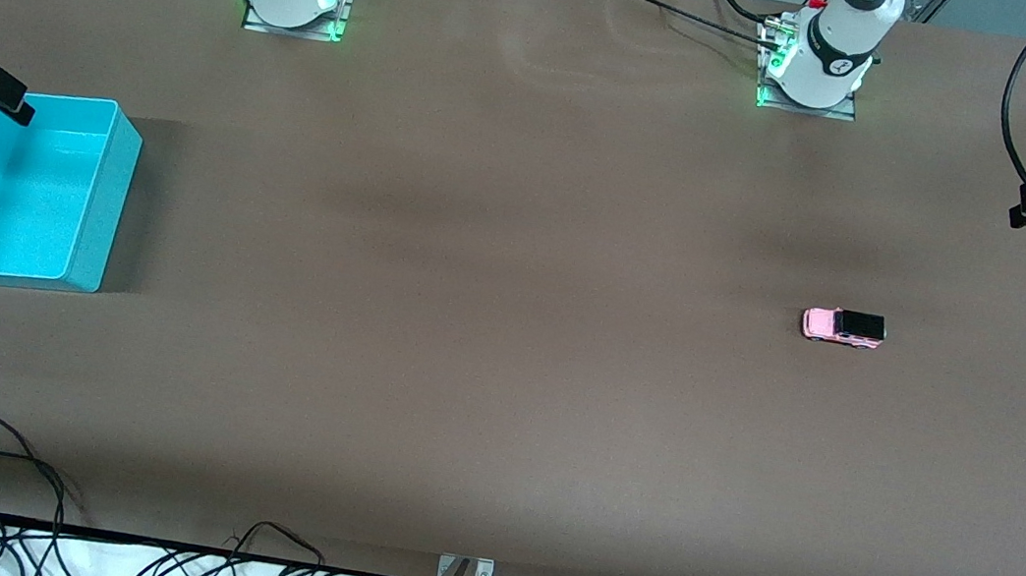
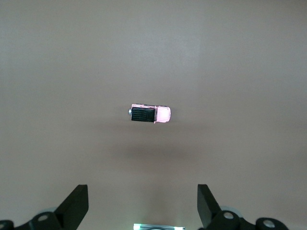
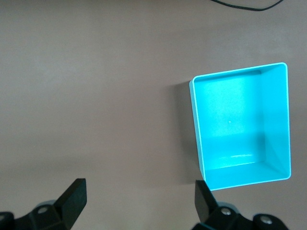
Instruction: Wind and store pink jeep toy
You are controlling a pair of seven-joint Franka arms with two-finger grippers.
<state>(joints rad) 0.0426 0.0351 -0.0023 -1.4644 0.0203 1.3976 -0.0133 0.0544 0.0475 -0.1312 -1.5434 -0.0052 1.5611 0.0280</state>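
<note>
My left gripper (image 2: 143, 211) hangs in the air with its jaws spread wide and nothing between them, directly over bare table beside the pink jeep toy (image 2: 150, 114). My right gripper (image 3: 139, 203) is up as well, jaws equally wide and empty, over the brown table (image 3: 96, 96) just beside the turquoise bin (image 3: 283, 120).

Taking the bin (image 1: 103, 204) as my landmark: it sits open-topped at the right arm's end of the table (image 1: 462, 371), with nothing inside that I can see. The jeep (image 1: 843, 327) stands on its wheels well apart from that bin, toward the left arm's end, about as near the front camera as the bin. Its black roof faces up, and nothing touches it.
</note>
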